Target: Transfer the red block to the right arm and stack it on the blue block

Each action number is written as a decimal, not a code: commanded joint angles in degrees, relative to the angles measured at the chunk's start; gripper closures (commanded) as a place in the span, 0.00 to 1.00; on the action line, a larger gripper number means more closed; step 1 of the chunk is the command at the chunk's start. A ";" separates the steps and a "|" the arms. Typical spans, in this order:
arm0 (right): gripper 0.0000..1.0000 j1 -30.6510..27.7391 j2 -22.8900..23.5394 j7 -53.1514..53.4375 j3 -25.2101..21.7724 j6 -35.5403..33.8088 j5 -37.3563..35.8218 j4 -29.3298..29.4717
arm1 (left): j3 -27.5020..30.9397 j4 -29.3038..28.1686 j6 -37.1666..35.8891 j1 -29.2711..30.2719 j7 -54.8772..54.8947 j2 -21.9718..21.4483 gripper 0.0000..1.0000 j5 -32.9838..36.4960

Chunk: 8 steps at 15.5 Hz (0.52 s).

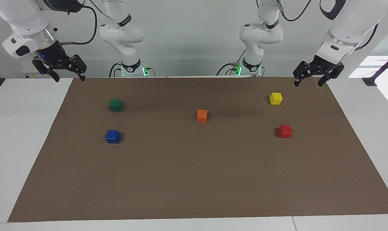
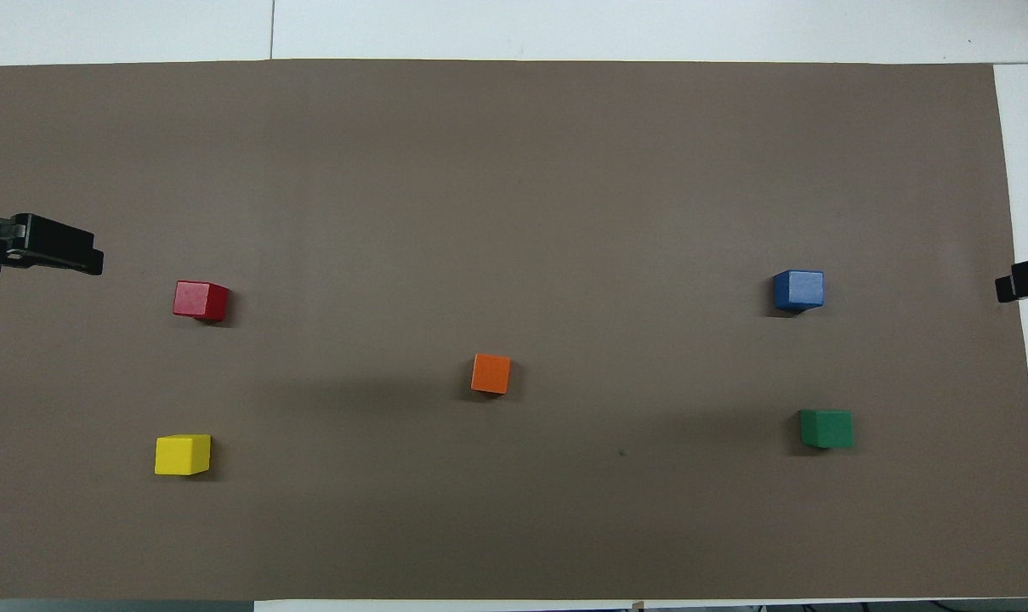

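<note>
Red block [image 1: 284, 131] and blue block [image 1: 113, 136] sit well apart on mat [image 1: 194, 179].

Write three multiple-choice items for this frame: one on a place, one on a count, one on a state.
1. Which cube lies nearest the red block?
A. yellow block
B. green block
C. blue block

2. How many cubes lie on the brown mat?
A. three
B. four
C. five

3. What is the left gripper doing?
A. holding the red block
B. hanging open, holding nothing
C. pressing on a cube

Key:
1 A, the yellow block sits just closer to the robots at the left arm's end.
2 C, red, yellow, orange, green and blue.
3 B, it hangs over the mat's edge like the right gripper, both open.
</note>
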 commanded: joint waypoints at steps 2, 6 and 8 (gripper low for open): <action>0.00 -0.27 -1.19 0.29 0.16 0.81 -0.90 -1.38 | 0.17 -1.52 1.16 0.10 0.47 -1.29 0.00 -0.86; 0.00 -0.19 -1.19 0.38 0.16 0.81 -0.90 -1.38 | 0.26 -1.61 0.72 0.01 0.29 -1.29 0.00 -0.86; 0.00 -0.19 -1.19 0.38 0.25 0.72 -0.90 -1.38 | 0.43 -4.49 1.94 0.19 0.38 -2.60 0.00 -0.69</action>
